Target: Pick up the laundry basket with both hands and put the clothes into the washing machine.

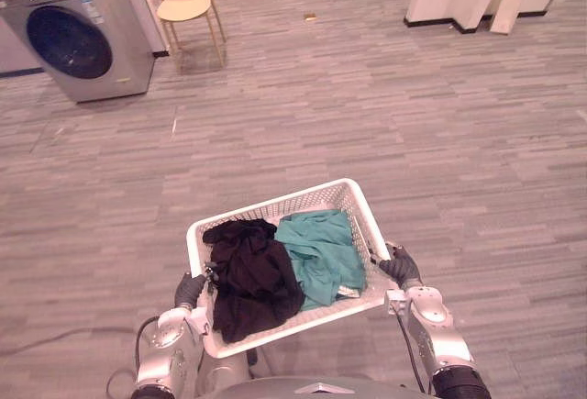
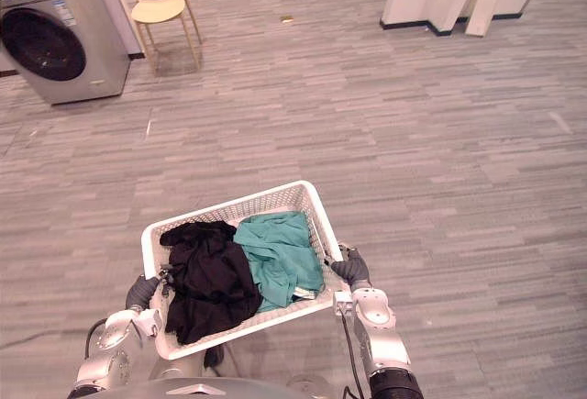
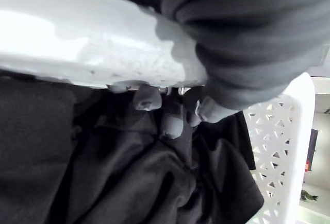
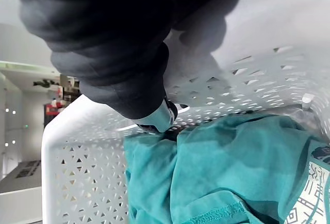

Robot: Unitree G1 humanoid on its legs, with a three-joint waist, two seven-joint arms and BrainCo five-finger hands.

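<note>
Gripping the white laundry basket (image 1: pixel 275 206) by opposite rims, found left hand (image 1: pixel 190 289) and right hand (image 1: pixel 401 266), fingers (image 3: pixel 172 123) curled round the edge on each side. Noted basket held above floor (image 1: pixel 413 124), black garment (image 1: pixel 252 275) beside teal garment (image 1: pixel 321 252) inside. Recorded washing machine (image 1: pixel 78 41) well apart, far left, beside chair (image 1: pixel 186 5).
</note>
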